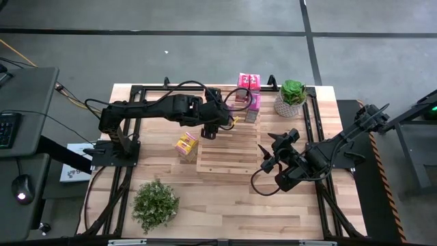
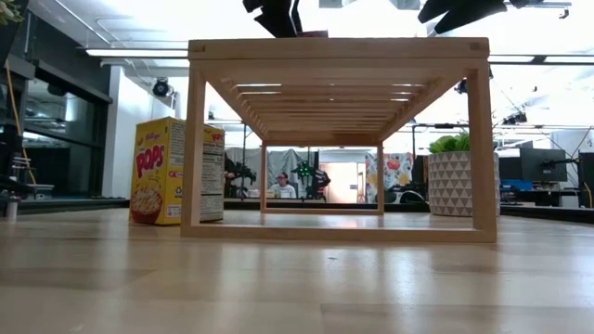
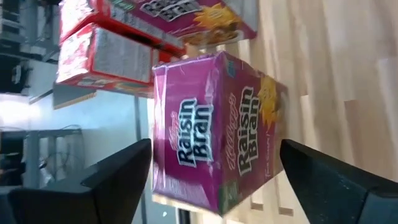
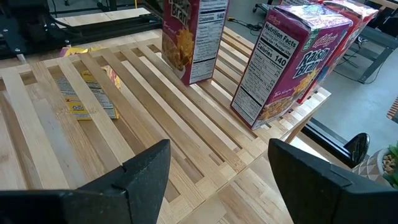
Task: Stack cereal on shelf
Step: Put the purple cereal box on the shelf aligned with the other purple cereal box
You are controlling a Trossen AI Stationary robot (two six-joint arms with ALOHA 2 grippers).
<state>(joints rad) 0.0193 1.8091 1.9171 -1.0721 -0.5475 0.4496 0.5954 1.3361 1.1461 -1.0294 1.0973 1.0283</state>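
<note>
Upright on the shelf (image 1: 222, 158), a pink cereal box (image 3: 214, 127) stands between the left hand's (image 3: 214, 180) spread fingers, untouched.

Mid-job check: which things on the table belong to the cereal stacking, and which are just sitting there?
Job:
- shelf
- Raisin Bran box between the open left gripper fingers
- pink boxes
- yellow Pops box on the table

Bystanders:
- potted plant
- leafy plant
</note>
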